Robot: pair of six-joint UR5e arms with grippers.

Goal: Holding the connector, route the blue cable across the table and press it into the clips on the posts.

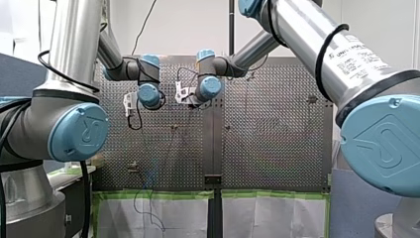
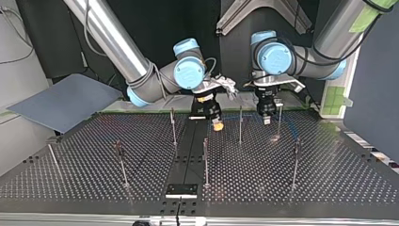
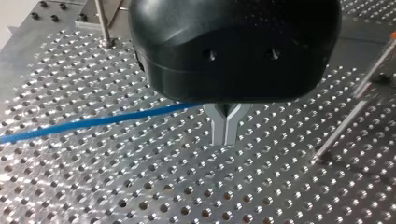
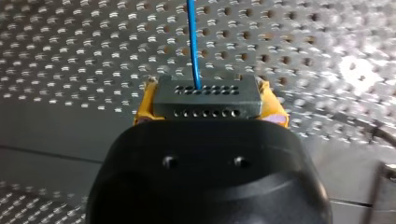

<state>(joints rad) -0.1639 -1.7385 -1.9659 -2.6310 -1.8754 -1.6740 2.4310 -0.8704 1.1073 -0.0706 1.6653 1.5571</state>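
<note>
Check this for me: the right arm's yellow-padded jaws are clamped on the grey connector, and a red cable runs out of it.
Wrong on colour: the cable is blue, not red, as the right wrist view shows. The jaws do clamp the grey connector.

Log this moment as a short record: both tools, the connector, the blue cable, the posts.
right tool: shut on the connector, yellow pads on either side of it
connector: grey block with rows of small holes
blue cable: leaves the connector and runs ahead over the table
left tool: metal fingertips together; the blue cable reaches the fingers' root, and whether it is gripped is unclear
posts: several thin ones, upright on the table
</note>
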